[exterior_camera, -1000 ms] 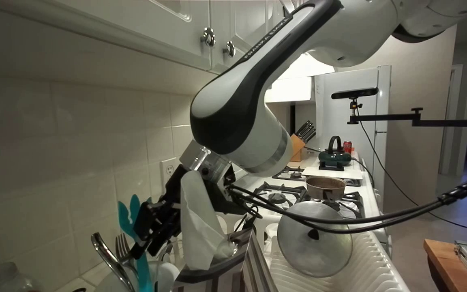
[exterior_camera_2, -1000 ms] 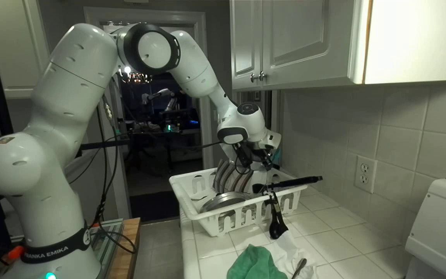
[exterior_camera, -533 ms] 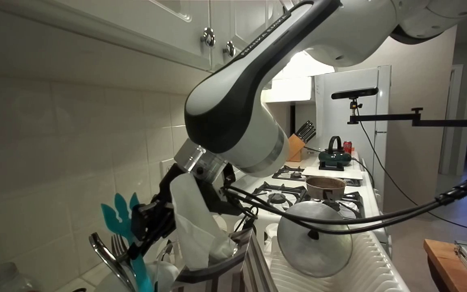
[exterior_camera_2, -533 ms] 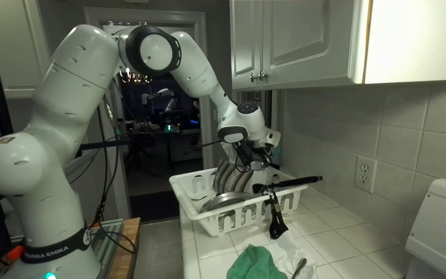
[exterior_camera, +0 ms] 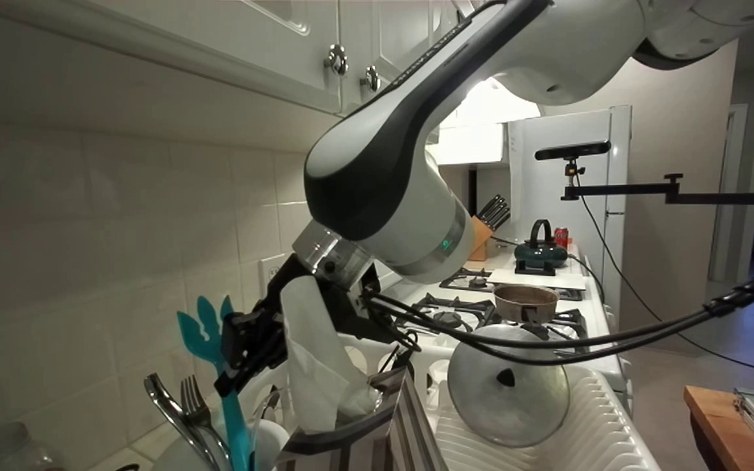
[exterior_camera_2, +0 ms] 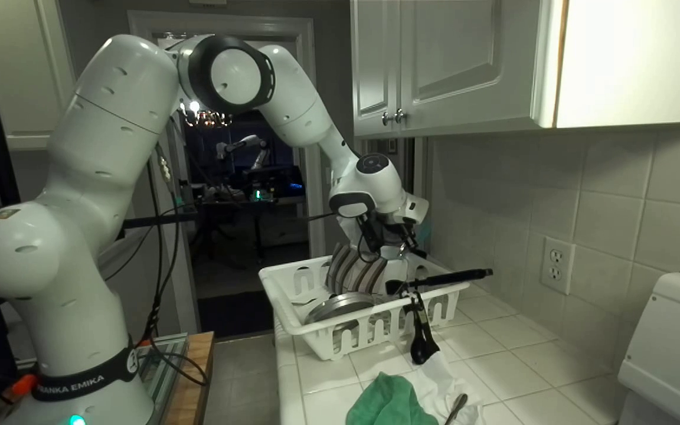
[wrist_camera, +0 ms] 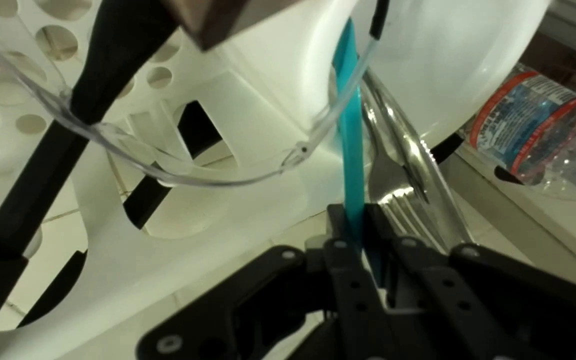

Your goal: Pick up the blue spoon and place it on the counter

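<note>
The blue spoon (exterior_camera: pixel 205 343) is teal with a pronged head. It stands among the cutlery in an exterior view, tilted, its lower end hidden. Its slim handle also shows in the wrist view (wrist_camera: pixel 352 150). My gripper (wrist_camera: pixel 354 215) is shut on this handle, one finger on each side. In an exterior view the gripper (exterior_camera: pixel 225 384) holds it below the head. A grey metal fork (wrist_camera: pixel 390 180) and another metal utensil (wrist_camera: pixel 433 175) stand close beside the right finger. The white tiled counter (exterior_camera_2: pixel 523 360) shows in an exterior view, in front of and beside the rack.
The white dish rack (exterior_camera_2: pixel 369 336) holds a striped item (exterior_camera_2: pixel 355 268) and a metal lid (exterior_camera: pixel 508 392). A long black handle (exterior_camera_2: pixel 452 277) sticks out over its edge. A green cloth (exterior_camera_2: pixel 390 401) lies on the counter. Wall cabinets (exterior_camera_2: pixel 452 65) hang above. A plastic bottle (wrist_camera: pixel 533 125) stands near the cutlery.
In an exterior view the spoon first leaned further left, then rose a little with my gripper. The gripper's tips now stand higher, and the fork's prongs show clear of them.
</note>
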`<state>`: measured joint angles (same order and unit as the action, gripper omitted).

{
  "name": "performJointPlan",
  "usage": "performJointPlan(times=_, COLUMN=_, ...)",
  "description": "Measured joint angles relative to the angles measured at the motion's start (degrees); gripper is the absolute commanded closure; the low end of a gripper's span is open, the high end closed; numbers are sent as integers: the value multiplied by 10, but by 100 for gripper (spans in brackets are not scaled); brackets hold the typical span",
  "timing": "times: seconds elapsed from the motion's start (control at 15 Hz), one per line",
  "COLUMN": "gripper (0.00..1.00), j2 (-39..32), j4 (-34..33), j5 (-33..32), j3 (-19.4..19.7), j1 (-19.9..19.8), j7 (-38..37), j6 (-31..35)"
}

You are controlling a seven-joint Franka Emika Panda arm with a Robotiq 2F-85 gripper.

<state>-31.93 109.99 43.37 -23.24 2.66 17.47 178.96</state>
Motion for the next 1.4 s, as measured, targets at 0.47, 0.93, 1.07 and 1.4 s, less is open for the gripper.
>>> performJointPlan(times=0.47, gripper=97, j2=57, j4=45, j5=147, j3=-182, j1=-198, j7=26, j6=6)
performJointPlan(times=0.93, gripper=97, j2=105, j4=96, j5=325, j3=-297, j1=-376, j7=67, j6=14)
performJointPlan(times=1.07, gripper=97, j2=115, j4=101, j5=390, j3=-333, j1=-427, j7=98, j6=12)
performJointPlan(times=1.4, gripper=61, j2=147, j4=135, j5=489, j3=-382, j1=-507, j7=162, j6=-28)
